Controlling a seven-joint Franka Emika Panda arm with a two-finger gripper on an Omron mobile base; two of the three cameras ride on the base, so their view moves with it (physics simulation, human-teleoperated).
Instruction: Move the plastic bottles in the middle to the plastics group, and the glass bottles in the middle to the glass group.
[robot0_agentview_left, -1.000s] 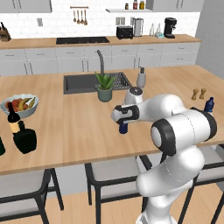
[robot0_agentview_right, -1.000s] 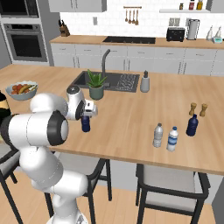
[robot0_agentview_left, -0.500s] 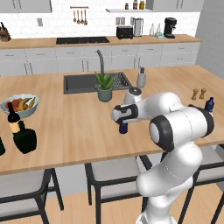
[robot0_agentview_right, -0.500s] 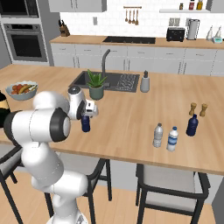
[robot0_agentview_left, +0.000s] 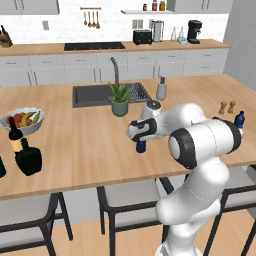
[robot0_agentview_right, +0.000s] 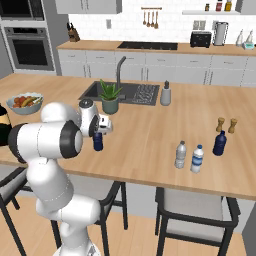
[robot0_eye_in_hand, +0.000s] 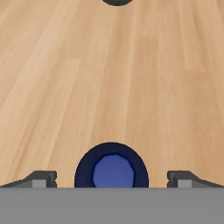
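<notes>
Gripper (robot0_eye_in_hand: 112, 179) lowered, straddling navy bottle (robot0_eye_in_hand: 111, 168), jaws wide.

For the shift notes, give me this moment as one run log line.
stage: reach over navy bottle | jaws: open, either side of bottle, no contact seen | bottle: upright on island counter | held: nothing

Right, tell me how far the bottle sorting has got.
Done: squat black glass flask stands beside the tall wine bottle; clear greyish plastic bottle stands by the pale blue-topped bottle. In hand: open hand straddles the small navy plastic bottle, ungripped. Left: carry it to the plastics.
</notes>
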